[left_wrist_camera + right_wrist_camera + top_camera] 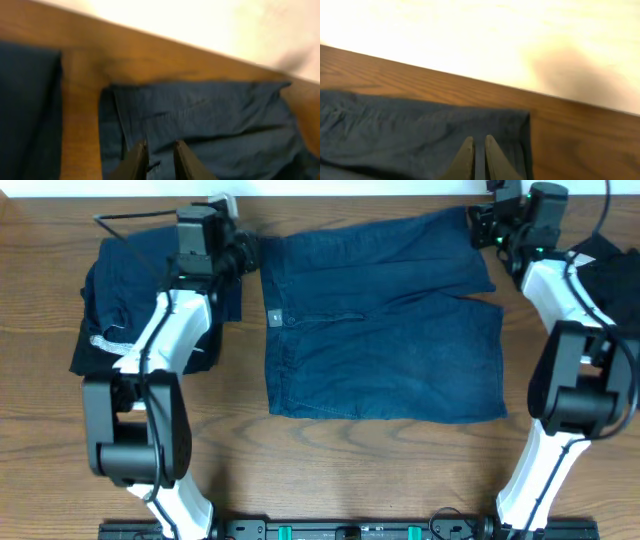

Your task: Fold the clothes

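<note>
Soft, limp shorts [385,330] lie flat on the desk [330,470], best lifted by corners; the right end effector [479,138] hovers empty above one far corner, while the left end effector [160,143] is narrowly parted at the other, grip unclear.

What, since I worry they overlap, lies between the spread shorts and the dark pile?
A strip of bare table separates the shorts from the pile, clear in the left wrist view.
</note>
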